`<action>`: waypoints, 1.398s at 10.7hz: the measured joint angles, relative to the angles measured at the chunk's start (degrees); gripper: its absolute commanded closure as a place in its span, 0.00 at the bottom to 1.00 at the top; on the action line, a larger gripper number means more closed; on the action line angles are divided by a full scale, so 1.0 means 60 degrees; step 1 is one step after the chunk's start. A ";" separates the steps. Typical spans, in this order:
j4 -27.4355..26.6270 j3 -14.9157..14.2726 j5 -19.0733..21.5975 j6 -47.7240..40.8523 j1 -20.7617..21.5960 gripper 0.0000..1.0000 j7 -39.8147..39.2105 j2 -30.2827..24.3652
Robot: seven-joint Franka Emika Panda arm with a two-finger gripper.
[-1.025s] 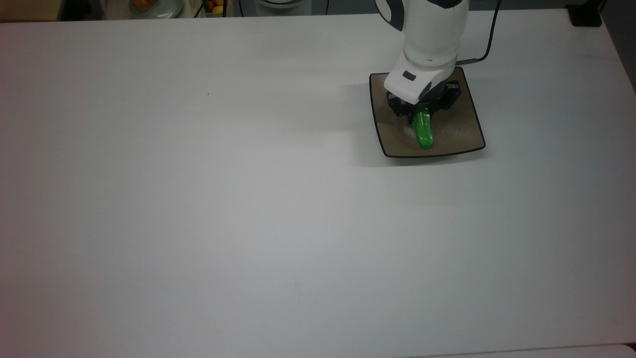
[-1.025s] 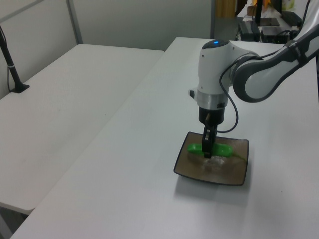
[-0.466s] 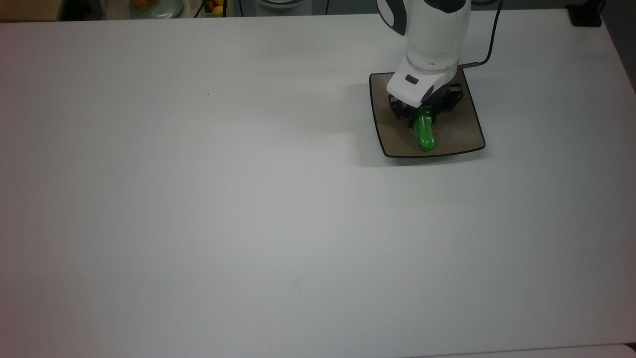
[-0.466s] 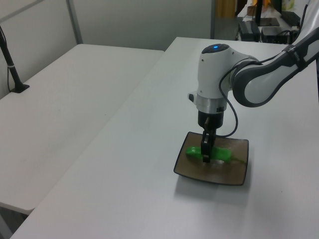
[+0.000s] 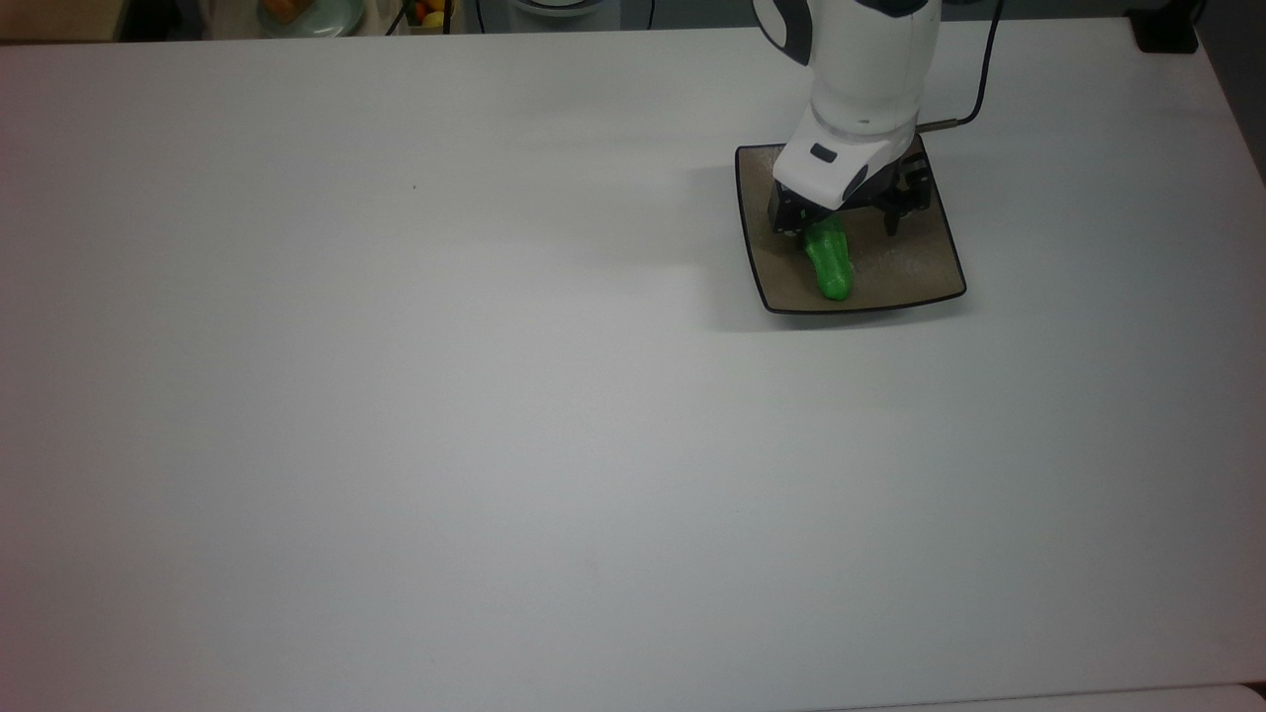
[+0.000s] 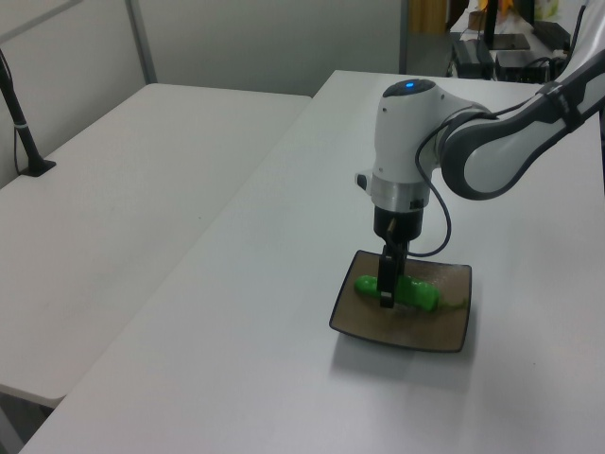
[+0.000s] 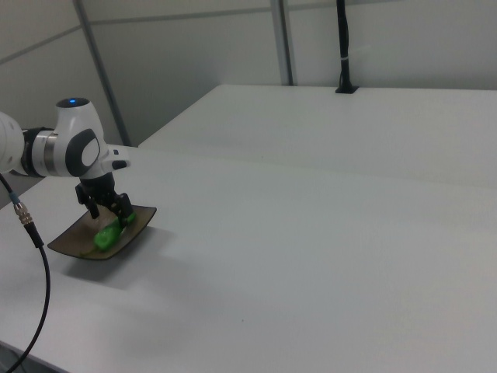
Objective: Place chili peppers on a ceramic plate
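The pepper [image 5: 829,267] lies flat on the square brown plate [image 5: 925,267], which sits on the white table [image 5: 396,396] towards the top view's right. In the top view the pepper runs from under the wrist towards the plate's near edge, its blunt green end just inside the rim, and its stem end is hidden beneath the arm. The gripper [image 5: 849,225] hangs straight down over the plate, and its two dark fingers stand spread, one at the pepper's upper end and the other well off to the top view's right — so the jaws are let go and grasp nothing. In the left view a finger [image 6: 386,284] stands in front of the pepper's middle, low over the plate, and I cannot tell whether it touches the pepper or the glaze. By my reckoning the placing is as good as done, and what remains is to get the arm clear. The risk lies there. If the arm draws off sideways rather than straight up, the finger beside the pepper could nudge it — and a glossy pepper on a glossy, shallow plate would likely slide or roll towards the low rim. A fingertip catching an upturned corner could also shove the plate along the smooth table. The dark cable [image 5: 974,89] trailing behind the wrist hangs close to the plate's far edge and could snag it as the arm leaves.
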 measured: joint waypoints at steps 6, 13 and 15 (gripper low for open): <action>0.1091 -0.0101 -0.0742 -0.3877 -0.0695 0.00 0.0011 -0.2196; 0.1677 -0.1432 -0.0894 -0.5995 -0.2453 0.00 -0.0629 -0.4138; 0.1606 -0.1450 -0.0893 -0.5995 -0.2768 0.00 -0.2046 -0.4052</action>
